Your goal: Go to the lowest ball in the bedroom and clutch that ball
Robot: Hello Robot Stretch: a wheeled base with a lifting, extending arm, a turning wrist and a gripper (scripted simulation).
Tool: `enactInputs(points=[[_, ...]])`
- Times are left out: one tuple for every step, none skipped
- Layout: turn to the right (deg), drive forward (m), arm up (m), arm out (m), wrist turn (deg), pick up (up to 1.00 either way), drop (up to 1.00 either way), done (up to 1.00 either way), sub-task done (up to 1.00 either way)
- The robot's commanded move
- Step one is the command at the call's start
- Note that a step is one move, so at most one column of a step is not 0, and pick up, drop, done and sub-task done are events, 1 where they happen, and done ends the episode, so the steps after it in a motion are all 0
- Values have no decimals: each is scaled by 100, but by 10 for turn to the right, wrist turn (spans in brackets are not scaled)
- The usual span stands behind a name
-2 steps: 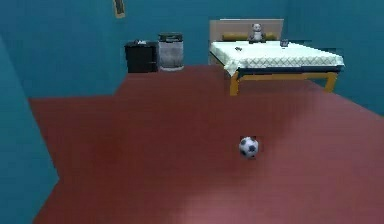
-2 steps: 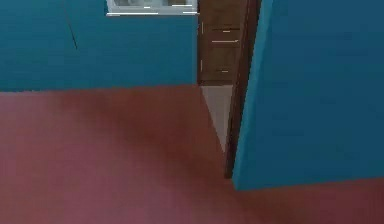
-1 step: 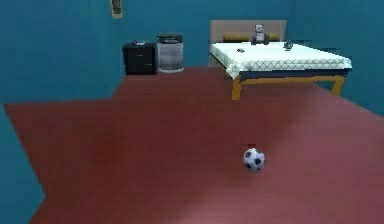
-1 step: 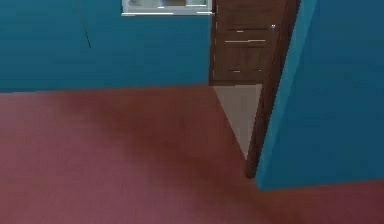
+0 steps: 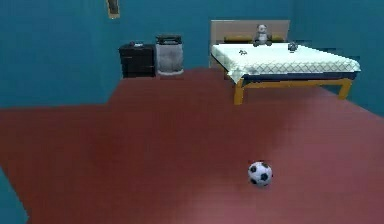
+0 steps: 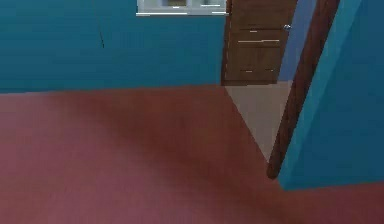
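Observation:
A black-and-white ball (image 5: 260, 173) lies on the red-brown floor (image 5: 150, 140) in the forward view, low and right of the middle. A bed (image 5: 285, 65) with a pale cover and a wooden frame stands at the back right. On the bed lie a small dark round thing (image 5: 292, 47) and a small grey figure (image 5: 261, 35) near the headboard.
A dark cabinet (image 5: 135, 59) and a grey bin-like unit (image 5: 169, 56) stand against the teal back wall. In the arm side view a teal wall end with a brown edge (image 6: 300, 95) juts in at the right, beyond it a wooden door (image 6: 258, 42) and a window (image 6: 180, 7).

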Motion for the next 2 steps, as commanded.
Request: enactInputs(points=[[300,0,0,0,0,0,0,0,0],[0,70,0,0,0,0,0,0,0]])
